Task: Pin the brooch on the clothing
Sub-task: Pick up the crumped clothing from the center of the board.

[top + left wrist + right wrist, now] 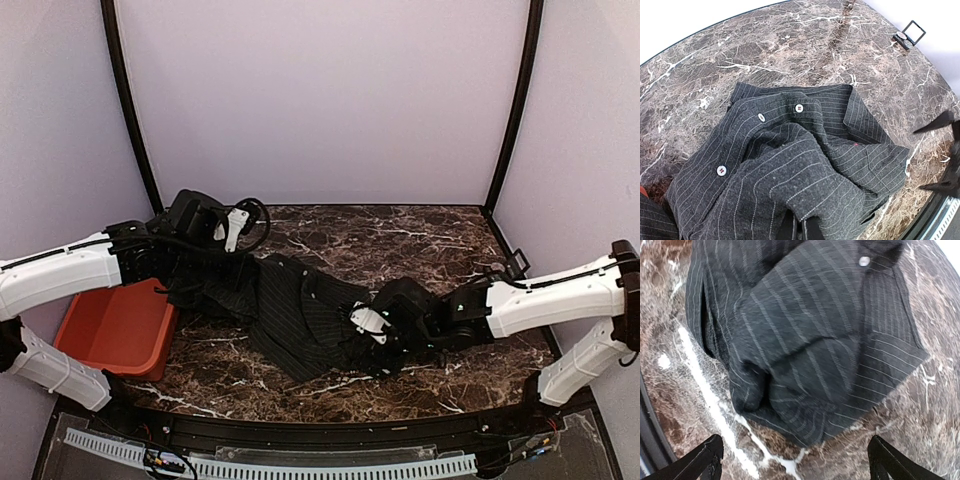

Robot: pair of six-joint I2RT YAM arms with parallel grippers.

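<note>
Left pincer point(801, 231) clamped on a bunched fold of shirt point(790, 165); right pincer point(795, 462) wide open, hovering over shirt's edge on counter point(932, 405).

The shirt point(790, 165) buries the left gripper point(799, 231) at its tips — the far case point(910, 34) is too small to read inside.

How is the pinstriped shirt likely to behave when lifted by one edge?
Probably floppy: the shirt lies in soft folds, bunching where the left gripper pinches it. Likely light thin cloth, apt to drape and drag over the marble table.
</note>
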